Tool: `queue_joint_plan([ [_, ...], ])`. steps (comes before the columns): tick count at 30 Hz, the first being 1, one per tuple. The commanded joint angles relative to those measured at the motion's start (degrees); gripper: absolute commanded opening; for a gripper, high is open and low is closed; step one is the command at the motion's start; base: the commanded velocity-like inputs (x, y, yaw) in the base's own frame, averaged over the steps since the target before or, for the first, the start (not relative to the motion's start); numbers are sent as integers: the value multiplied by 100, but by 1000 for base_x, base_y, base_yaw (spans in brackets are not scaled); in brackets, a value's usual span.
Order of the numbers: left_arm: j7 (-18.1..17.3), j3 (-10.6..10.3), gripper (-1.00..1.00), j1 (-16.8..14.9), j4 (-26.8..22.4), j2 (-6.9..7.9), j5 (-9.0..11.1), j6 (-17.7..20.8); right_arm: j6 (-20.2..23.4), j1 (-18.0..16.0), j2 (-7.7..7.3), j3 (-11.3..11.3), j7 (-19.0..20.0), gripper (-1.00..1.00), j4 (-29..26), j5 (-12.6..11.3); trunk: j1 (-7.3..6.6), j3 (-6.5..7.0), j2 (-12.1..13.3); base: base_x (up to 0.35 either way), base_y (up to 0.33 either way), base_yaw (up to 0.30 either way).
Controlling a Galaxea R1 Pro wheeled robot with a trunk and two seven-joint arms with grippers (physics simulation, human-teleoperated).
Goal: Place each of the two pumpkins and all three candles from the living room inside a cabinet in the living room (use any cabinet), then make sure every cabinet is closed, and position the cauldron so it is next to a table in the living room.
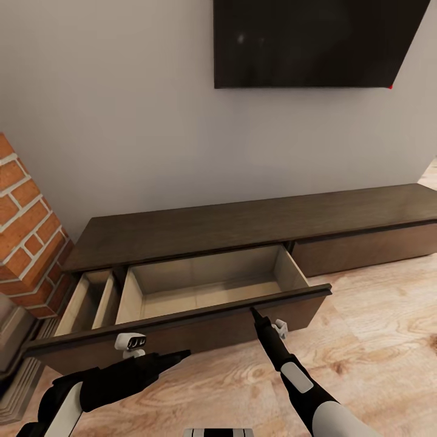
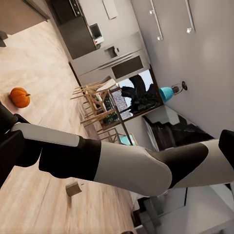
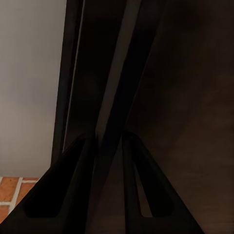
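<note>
The long low dark-brown cabinet point(image 1: 255, 221) runs along the wall under the TV. Its wide left front point(image 1: 182, 328) is pulled out, and the pale wood compartment point(image 1: 206, 285) behind it holds nothing. My right gripper point(image 1: 254, 312) sits on the top edge of that front; in the right wrist view its fingers point(image 3: 87, 185) pinch the thin dark lip between them. My left gripper point(image 1: 184, 354) hovers open in front of the panel, apart from it. Behind me, an orange pumpkin point(image 2: 20, 97) and a small beige candle point(image 2: 74, 188) lie on the plank floor.
A red-brick fireplace point(image 1: 27, 237) stands hard against the cabinet's left end. The black TV point(image 1: 315, 39) hangs above. The cabinet's right front point(image 1: 364, 249) is closed. Light wood floor spreads to the right. The left wrist view also takes in chairs point(image 2: 97, 102) and a kitchen point(image 2: 83, 34).
</note>
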Motion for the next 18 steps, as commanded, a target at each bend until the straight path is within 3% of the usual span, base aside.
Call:
queue_joint_plan([
  [1,3,-9,100,-5,2,4,29,36,-16,1,2,522,-8,-100,50,63,0,-5,-1,-4,0,0],
  [18,3,-9,100,-5,2,4,29,36,-25,1,7,522,-8,-100,46,67,0,-5,-1,-28,0,0],
])
